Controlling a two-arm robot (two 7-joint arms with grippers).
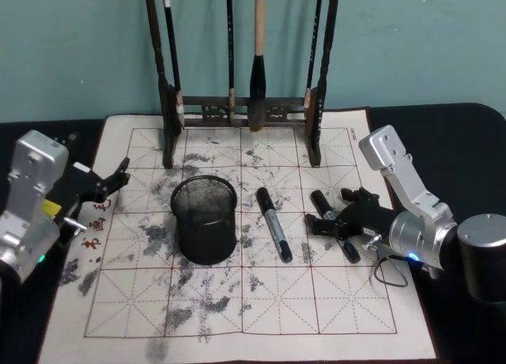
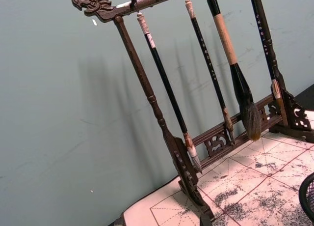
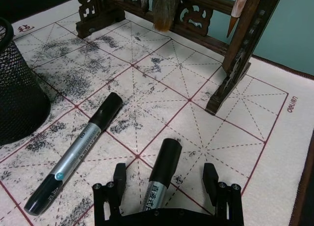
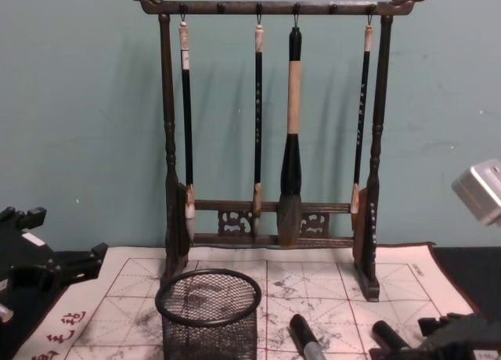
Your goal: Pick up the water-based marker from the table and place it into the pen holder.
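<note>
Marker (image 3: 166,157): lying on the mat (image 1: 261,309), right of the pen holder (image 1: 204,221).
Right end effector (image 3: 164,174): fingers apart, straddling that marker.
Second marker (image 1: 273,223): between holder and first.
Left end effector (image 1: 107,186): parked at the mat's left edge.
</note>
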